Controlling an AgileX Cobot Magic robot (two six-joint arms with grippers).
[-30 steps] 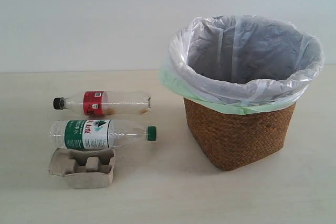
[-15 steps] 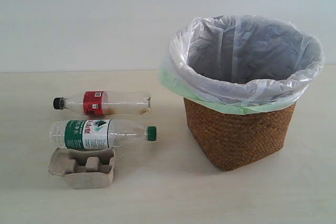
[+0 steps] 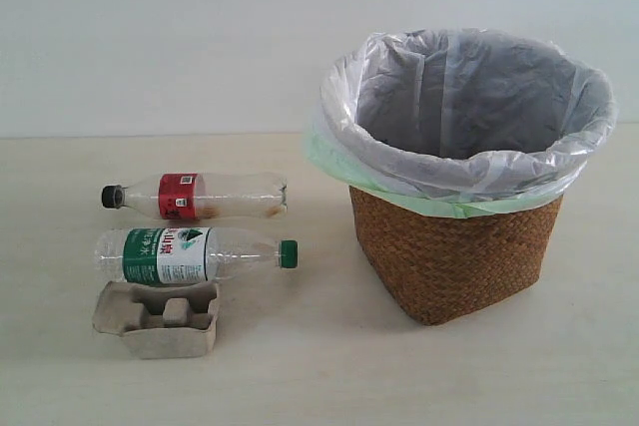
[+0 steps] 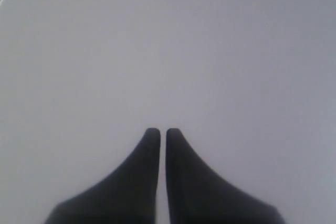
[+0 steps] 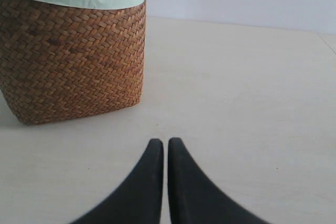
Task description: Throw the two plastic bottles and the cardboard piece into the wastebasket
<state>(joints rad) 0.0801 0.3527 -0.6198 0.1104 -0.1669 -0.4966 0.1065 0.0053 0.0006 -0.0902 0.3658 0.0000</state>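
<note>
On the pale table, the red-label bottle point(image 3: 195, 197) lies on its side with its black cap to the left. In front of it lies the green-label bottle point(image 3: 190, 254), green cap to the right. The cardboard piece point(image 3: 158, 318) sits just in front of that bottle. The wastebasket point(image 3: 451, 251) stands to the right, its bag lining empty; its woven wall point(image 5: 73, 61) shows in the right wrist view. My left gripper point(image 4: 158, 132) is shut, empty, facing a blank grey surface. My right gripper point(image 5: 165, 142) is shut, empty, above bare table beside the wastebasket. Neither gripper appears in the exterior view.
A plain white wall runs behind the table point(image 3: 319, 366). The table's far edge point(image 5: 325, 38) shows in the right wrist view.
</note>
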